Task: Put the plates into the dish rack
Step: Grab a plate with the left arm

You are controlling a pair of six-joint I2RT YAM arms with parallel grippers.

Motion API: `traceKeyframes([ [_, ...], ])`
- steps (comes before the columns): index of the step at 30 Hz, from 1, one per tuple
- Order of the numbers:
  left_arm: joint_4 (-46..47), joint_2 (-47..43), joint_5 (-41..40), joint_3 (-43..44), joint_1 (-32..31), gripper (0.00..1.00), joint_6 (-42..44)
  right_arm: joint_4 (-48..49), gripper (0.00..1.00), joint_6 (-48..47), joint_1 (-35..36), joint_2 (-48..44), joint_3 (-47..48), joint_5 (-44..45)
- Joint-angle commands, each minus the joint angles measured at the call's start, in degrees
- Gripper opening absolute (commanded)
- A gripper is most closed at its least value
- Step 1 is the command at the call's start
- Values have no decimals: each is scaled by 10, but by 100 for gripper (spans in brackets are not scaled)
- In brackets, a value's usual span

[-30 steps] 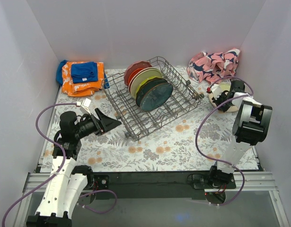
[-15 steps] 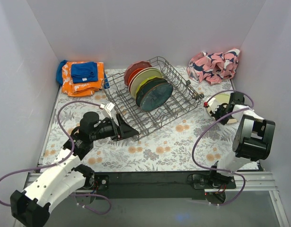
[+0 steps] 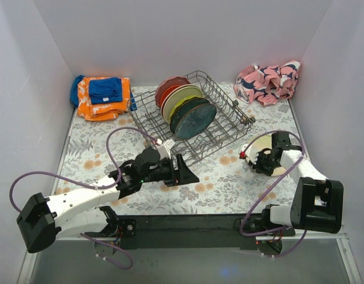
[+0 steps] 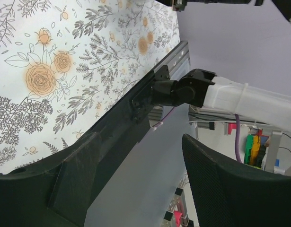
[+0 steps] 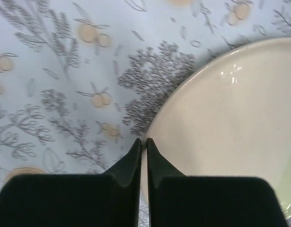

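While about 5 plates [image 3: 186, 111] stand on edge in the dish rack [image 3: 232, 121] at the far middle of the table, 1 cream plate [image 3: 257, 146] remains outside it, to the right and nearer. My right claw [image 5: 144, 142] is pinched closed on that plate's rim, and the plate appears tilted above the flowered table cover [image 3: 229, 184]. My left claw [image 3: 190, 176] hangs low beside the rack's near corner, jaws wide apart, holding and touching nothing. I see no other loose plates, so I judge the task nearly finished.
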Motion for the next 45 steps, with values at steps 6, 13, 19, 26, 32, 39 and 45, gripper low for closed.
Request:
traceKeyframes([
  [6, 49, 67, -102, 28, -76, 67, 3, -163, 22, 74, 20, -43, 40, -68],
  [13, 36, 85, -147, 34, -102, 67, 18, -150, 49, 130, -79, 34, 170, -93],
  [19, 30, 93, -175, 31, -120, 67, 14, -113, 52, 180, -128, 178, 298, -109],
  [26, 28, 83, -213, 18, -131, 67, 8, -112, 53, 207, -135, 302, 416, -91],
  [32, 28, 75, -220, 11, -132, 67, 25, -114, 53, 188, -136, 357, 430, -91],
  [39, 29, 69, -219, 7, -132, 67, 44, -113, 52, 169, -136, 400, 437, -91],
  [45, 28, 58, -227, -2, -132, 67, 46, -113, 47, 152, -136, 406, 427, -95],
])
